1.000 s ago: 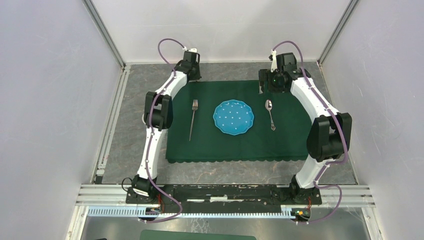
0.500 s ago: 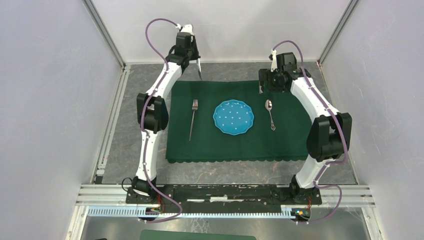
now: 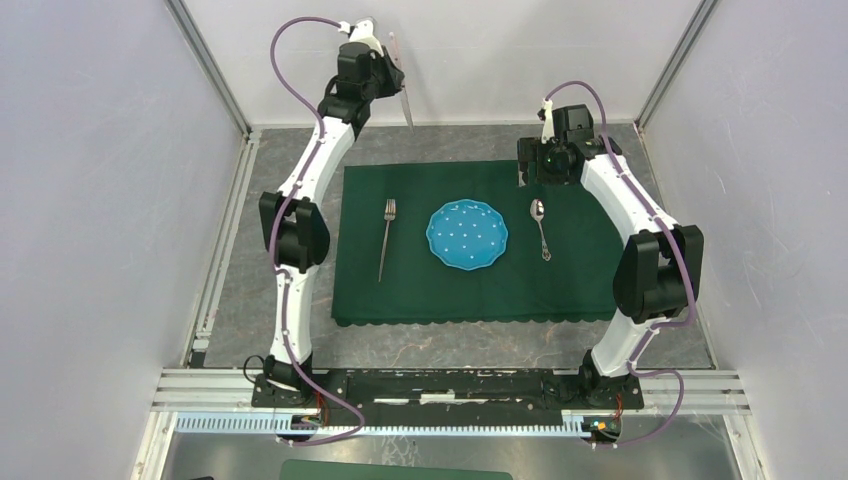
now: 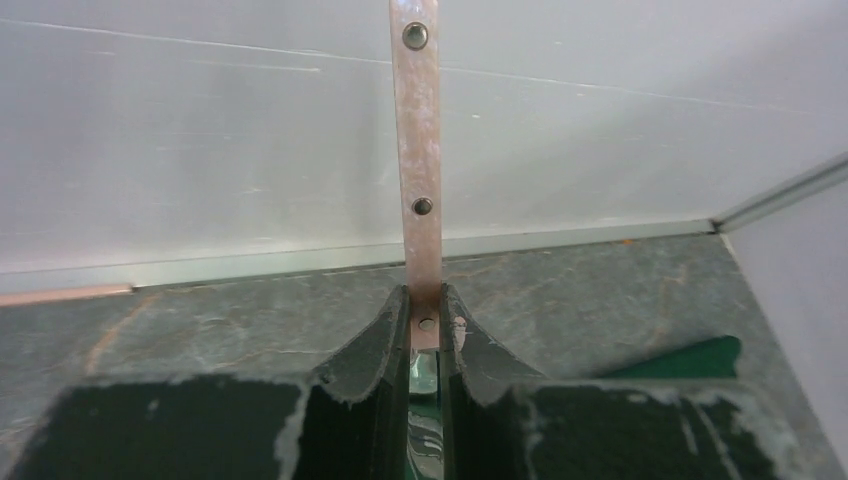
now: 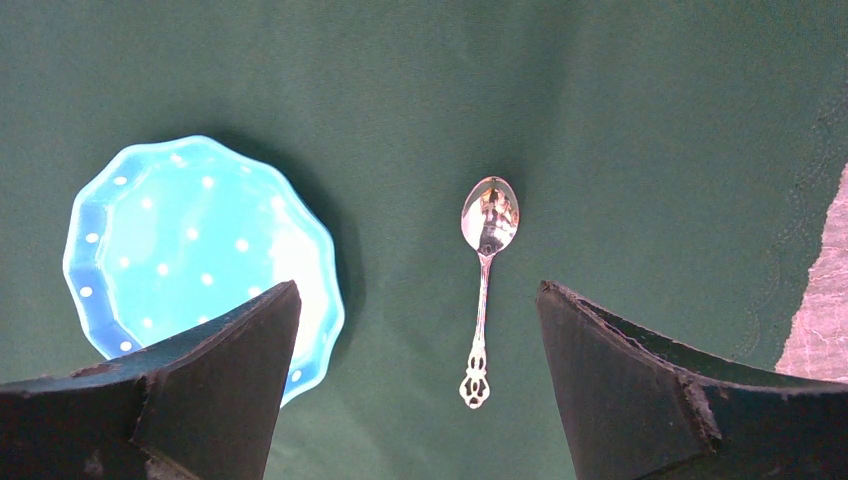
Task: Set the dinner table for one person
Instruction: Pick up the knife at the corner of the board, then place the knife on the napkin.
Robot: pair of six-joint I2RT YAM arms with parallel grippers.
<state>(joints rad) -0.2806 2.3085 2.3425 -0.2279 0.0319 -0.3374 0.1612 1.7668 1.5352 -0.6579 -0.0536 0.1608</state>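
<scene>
My left gripper (image 3: pixel 388 72) is raised near the back wall, shut on a knife (image 3: pixel 404 98) with a pinkish riveted handle (image 4: pixel 418 150). The handle sticks up past the fingertips (image 4: pixel 390 325) and the blade hangs down over the dinner table (image 3: pixel 290 160). A blue white-dotted plate (image 3: pixel 467 235) lies mid-cloth, a fork (image 3: pixel 385 240) to its left and a spoon (image 3: pixel 540 228) to its right. My right gripper (image 3: pixel 545 165) hovers open over the cloth's back edge. In the right wrist view the spoon (image 5: pixel 484 270) lies below, between the spread fingers of this gripper (image 5: pixel 418 290), with the plate (image 5: pixel 195 250) to its left.
A dark green scallop-edged cloth (image 3: pixel 580 270) covers the middle of the table. Pale walls with metal frame rails (image 3: pixel 215 75) close in the back and sides. The arms' base rail (image 3: pixel 450 385) runs along the near edge.
My left arm has lifted from the cloth's back left corner up toward the back wall, carrying the knife. The right arm, plate, fork and spoon have stayed put.
</scene>
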